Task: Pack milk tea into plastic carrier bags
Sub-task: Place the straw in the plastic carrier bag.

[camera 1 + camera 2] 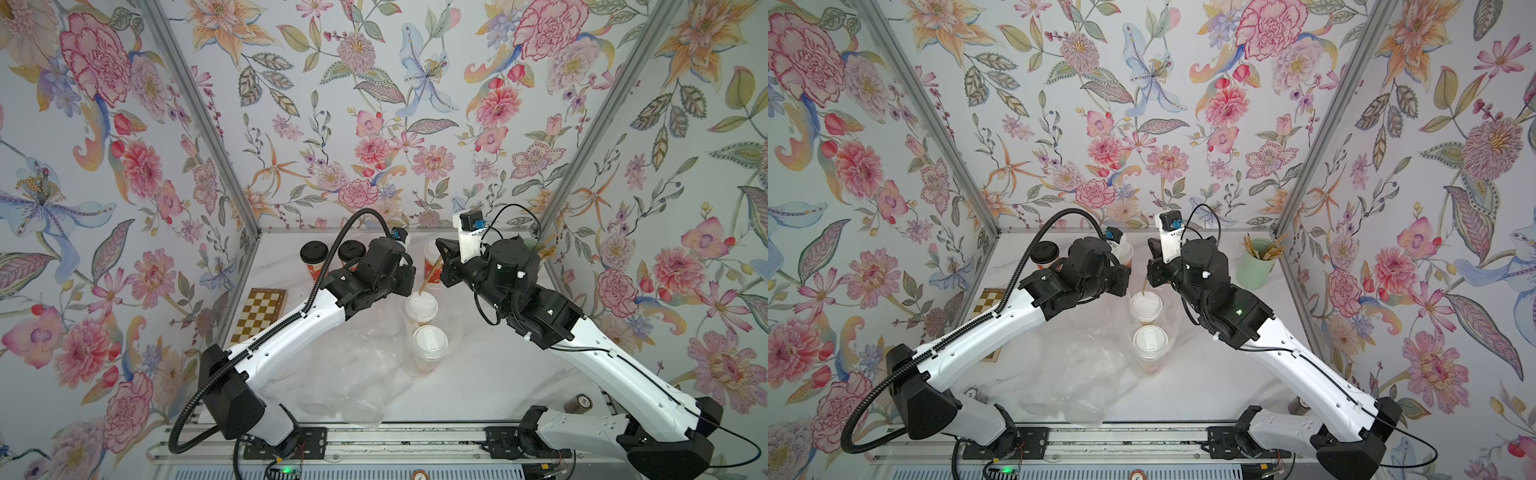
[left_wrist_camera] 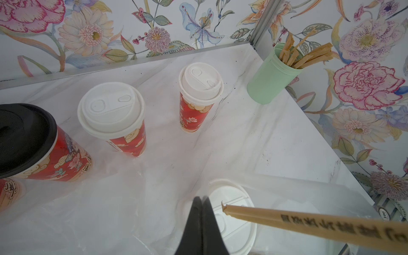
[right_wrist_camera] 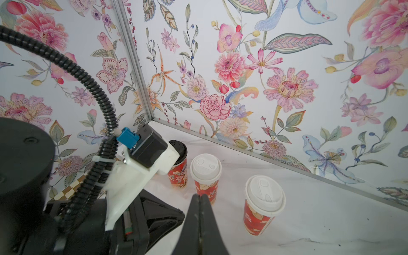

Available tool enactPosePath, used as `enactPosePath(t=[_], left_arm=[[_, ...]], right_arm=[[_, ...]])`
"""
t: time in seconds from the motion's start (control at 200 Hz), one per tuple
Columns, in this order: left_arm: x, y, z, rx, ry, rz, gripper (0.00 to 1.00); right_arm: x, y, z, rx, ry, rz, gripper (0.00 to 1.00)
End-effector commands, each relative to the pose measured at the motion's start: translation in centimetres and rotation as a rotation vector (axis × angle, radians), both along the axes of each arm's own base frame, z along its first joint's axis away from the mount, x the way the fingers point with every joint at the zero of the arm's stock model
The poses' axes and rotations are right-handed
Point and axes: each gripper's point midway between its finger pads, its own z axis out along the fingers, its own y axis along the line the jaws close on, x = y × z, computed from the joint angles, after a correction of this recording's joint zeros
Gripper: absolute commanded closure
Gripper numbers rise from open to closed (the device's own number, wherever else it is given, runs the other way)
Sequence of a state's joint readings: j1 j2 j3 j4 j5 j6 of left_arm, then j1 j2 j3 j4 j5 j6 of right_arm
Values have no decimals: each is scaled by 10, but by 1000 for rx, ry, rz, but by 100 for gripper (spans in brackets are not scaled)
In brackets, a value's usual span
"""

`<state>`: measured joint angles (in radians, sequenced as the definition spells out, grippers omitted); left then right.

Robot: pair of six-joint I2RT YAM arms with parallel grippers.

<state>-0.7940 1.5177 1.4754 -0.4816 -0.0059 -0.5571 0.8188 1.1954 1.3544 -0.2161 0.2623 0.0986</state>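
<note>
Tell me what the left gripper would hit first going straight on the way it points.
Likely the white-lidded cup just beyond the left gripper, or the thin clear plastic bag around it; depth is unclear.

Red-orange with cream clouds and flowers on the tall printed paper cups (image 2: 194,114); white domed lids (image 2: 110,106) on some, black domed lids (image 1: 314,252) on two. White with grey veining across the marble-look tabletop (image 2: 254,136). Mint green for the round plastic cup (image 2: 269,81), tan for its paper-wrapped sticks (image 2: 309,57). Gold-brown and cream chequers on the flat board (image 1: 259,316). Pink, orange and blue blooms over pale walls (image 1: 374,104).
</note>
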Motion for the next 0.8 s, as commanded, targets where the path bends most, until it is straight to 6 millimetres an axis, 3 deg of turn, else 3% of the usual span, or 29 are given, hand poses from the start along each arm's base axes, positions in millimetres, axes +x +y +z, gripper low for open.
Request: enactPosePath(t=[0.0,0.39,0.796], left_arm=[[9,-3,12,-55,-21,17,100],[14,0,5,-51,-5,33,100],[20,10,-5,-44,15,70,100]], right_arm=[[12,5,6,27,-56,-17,100],[41,13,-52,-63,-44,-53,100],[44,30,-133,-101,78,15,100]])
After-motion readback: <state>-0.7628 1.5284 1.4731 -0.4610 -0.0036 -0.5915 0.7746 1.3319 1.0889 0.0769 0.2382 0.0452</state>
